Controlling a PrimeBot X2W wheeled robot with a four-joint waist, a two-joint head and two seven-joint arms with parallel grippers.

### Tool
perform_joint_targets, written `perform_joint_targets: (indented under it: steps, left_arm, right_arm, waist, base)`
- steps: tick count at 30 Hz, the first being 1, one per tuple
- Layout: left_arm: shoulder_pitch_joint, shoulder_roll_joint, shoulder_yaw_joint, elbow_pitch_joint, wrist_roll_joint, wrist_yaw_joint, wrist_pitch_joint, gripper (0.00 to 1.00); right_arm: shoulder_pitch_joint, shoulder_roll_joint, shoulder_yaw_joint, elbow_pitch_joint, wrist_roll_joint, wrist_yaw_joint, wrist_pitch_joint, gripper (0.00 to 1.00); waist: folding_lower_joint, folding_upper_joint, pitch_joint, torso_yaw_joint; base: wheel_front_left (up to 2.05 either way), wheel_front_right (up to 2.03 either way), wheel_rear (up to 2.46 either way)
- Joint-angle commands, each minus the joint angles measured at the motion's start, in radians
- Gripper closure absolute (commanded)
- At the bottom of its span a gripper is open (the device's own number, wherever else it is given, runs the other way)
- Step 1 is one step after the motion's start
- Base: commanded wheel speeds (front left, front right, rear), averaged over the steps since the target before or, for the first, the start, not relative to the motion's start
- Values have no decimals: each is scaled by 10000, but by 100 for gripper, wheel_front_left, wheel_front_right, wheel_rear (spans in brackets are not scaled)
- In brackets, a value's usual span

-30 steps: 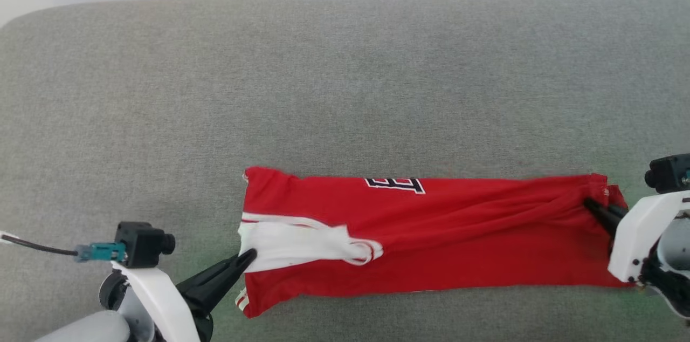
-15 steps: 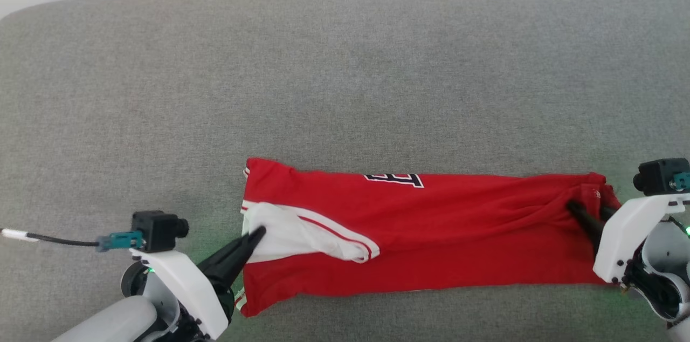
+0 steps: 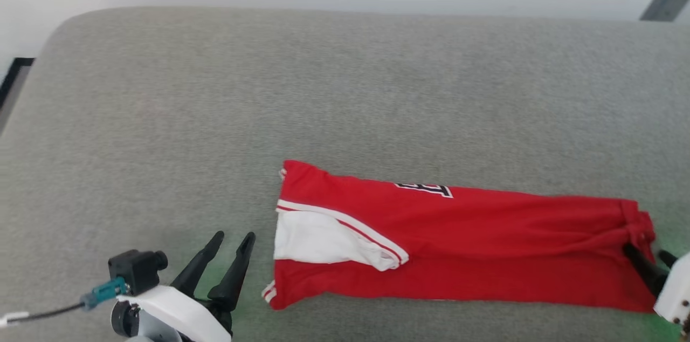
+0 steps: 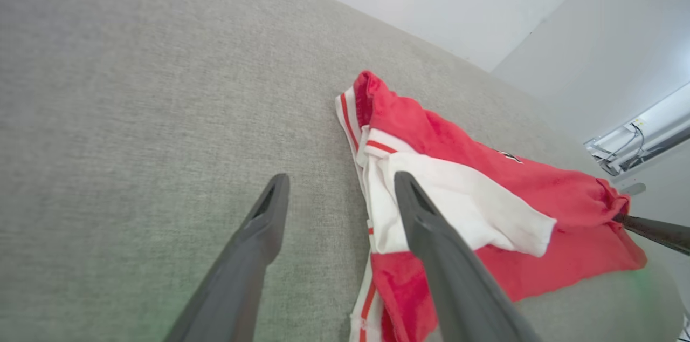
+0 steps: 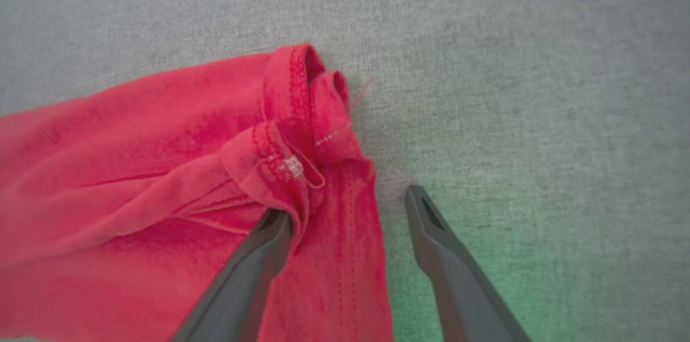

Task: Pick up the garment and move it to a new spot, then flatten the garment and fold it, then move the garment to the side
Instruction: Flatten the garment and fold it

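While the red basketball-jersey-style T-shirt (image 3: 485, 245) with white short sleeves is lying folded into a long band across the lower right of the head view, it is resting flat on the grey fabric-covered counter (image 3: 323, 88). Its white sleeve (image 3: 318, 239), edged with red-white striped trim, is lying on top near the band's left end, and part of the black white-outlined lettering (image 3: 426, 188) is showing along the upper edge. The left hand (image 3: 234, 234) is sitting at the lower left of the frame, just beside the T-shirt's left end and apart from it, its two dark fingers spreading wide with nothing between them. The right hand (image 5: 346, 203) is sitting at the lower right, its fingers likewise standing apart. One finger (image 5: 259, 266) is lying against the bunched red hem, and the other is hanging over bare counter.
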Motion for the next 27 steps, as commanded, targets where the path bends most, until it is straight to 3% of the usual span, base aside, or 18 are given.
perform_joint_targets:
  steps: [1,9,14,15,17,27]
  left_arm:
    - [331,-414,711,83,791,11,-46,0]
    - [1382,-2038,3571,-414,4853,11,-45,0]
    - [1699,-2552,4338,-915,6391,11,-47,0]
    - [1778,-2625,4443,-1007,6658,11,-47,0]
    - [1874,-2826,4562,-1123,6908,11,-47,0]
    - [2024,-2993,4883,-1612,7241,11,-48,0]
  right_arm:
    - [190,95,-242,183,68,-4,147,0]
    - [206,319,-795,1001,-43,-4,692,0]
    - [68,514,-762,1245,-85,-1,814,3]
    - [45,561,-772,1283,-92,-1,837,45]
    - [-3,610,-785,1345,-113,4,832,100]
    - [-378,384,-1430,1249,-81,-30,287,100]
  waist:
    - [0,-1,-156,351]
    - [0,-1,-170,1009]
    - [0,-1,-147,1183]
    - [0,-1,-144,1211]
    - [0,-1,-127,1249]
    - [0,-1,-193,857]
  base:
    - [0,0,0]
    - [0,0,0]
    - [0,0,0]
    - [0,0,0]
    - [0,0,0]
    - [0,0,0]
